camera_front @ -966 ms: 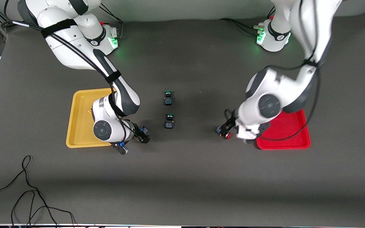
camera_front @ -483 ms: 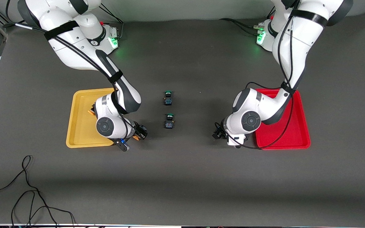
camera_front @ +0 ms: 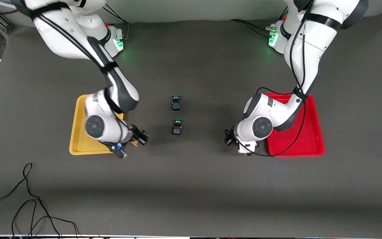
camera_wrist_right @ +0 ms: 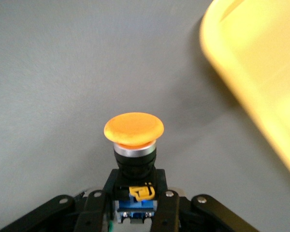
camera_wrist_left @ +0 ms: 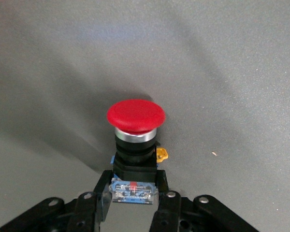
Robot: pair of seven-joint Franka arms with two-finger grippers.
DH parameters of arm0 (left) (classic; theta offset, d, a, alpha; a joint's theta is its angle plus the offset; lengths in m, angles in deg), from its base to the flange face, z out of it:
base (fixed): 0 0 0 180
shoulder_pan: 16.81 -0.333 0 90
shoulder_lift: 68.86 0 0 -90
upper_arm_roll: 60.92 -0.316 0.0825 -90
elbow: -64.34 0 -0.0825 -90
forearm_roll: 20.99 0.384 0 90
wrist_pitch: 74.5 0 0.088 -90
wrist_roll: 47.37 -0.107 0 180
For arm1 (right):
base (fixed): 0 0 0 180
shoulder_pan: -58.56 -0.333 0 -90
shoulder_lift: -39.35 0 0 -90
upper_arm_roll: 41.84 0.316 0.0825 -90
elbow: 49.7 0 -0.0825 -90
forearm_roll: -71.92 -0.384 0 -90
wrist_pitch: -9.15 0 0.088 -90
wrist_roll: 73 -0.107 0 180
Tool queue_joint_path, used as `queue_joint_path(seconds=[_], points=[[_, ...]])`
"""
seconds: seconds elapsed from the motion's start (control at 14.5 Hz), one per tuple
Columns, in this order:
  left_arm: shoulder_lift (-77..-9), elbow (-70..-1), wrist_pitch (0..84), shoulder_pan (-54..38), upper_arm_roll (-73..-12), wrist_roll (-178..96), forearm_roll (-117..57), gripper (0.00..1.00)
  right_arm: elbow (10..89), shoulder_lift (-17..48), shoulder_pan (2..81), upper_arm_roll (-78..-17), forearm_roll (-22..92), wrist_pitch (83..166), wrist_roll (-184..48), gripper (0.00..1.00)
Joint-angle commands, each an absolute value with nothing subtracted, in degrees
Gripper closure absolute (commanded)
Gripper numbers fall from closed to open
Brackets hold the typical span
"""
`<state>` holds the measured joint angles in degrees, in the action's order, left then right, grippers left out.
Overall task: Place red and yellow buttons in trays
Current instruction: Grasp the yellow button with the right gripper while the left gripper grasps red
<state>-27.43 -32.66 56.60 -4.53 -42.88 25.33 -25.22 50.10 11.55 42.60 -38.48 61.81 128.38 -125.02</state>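
My left gripper (camera_front: pixel 229 139) (camera_wrist_left: pixel 134 191) is shut on the black-and-blue body of a red button (camera_wrist_left: pixel 135 116), just off the mat, beside the red tray (camera_front: pixel 313 146) on the side toward the table's middle. My right gripper (camera_front: pixel 140 136) (camera_wrist_right: pixel 134 193) is shut on a yellow button (camera_wrist_right: pixel 134 128), over the mat beside the yellow tray (camera_front: pixel 76 139) (camera_wrist_right: pixel 261 72), near the tray's corner closest to the front camera. The arms cover part of each tray. No other red or yellow button shows.
Two green-capped switches (camera_front: pixel 176 103) (camera_front: pixel 177 127) stand on the dark mat midway between the trays, one nearer to the front camera than the other. A black cable (camera_front: pixel 28 199) lies loose near the front edge, toward the right arm's end.
The right gripper has carried the yellow button a little toward the yellow tray. The left arm came down beside the red tray a second ago and has barely moved since.
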Motion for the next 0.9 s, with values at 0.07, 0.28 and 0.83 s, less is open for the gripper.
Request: queue_joint_path(seconds=[0.07, 0.28, 0.83], points=[[-35.6, -32.3, 44.0, -4.7, -43.3, 26.9, -24.8, 1.00, 60.7, 18.9, 44.6, -46.5, 62.2, 128.2, -107.2, 0.89], [-45.4, -28.7, 25.2, -5.6, -43.6, 25.0, -24.9, 1.00, 70.5, 18.9, 45.4, -49.5, 61.3, 143.3, -96.8, 0.89], [-68.5, -44.6, 15.6, -22.3, -43.8, -15.1, -24.7, 1.00, 71.7, 15.5, 46.3, -49.5, 57.9, 150.1, -94.8, 0.00]])
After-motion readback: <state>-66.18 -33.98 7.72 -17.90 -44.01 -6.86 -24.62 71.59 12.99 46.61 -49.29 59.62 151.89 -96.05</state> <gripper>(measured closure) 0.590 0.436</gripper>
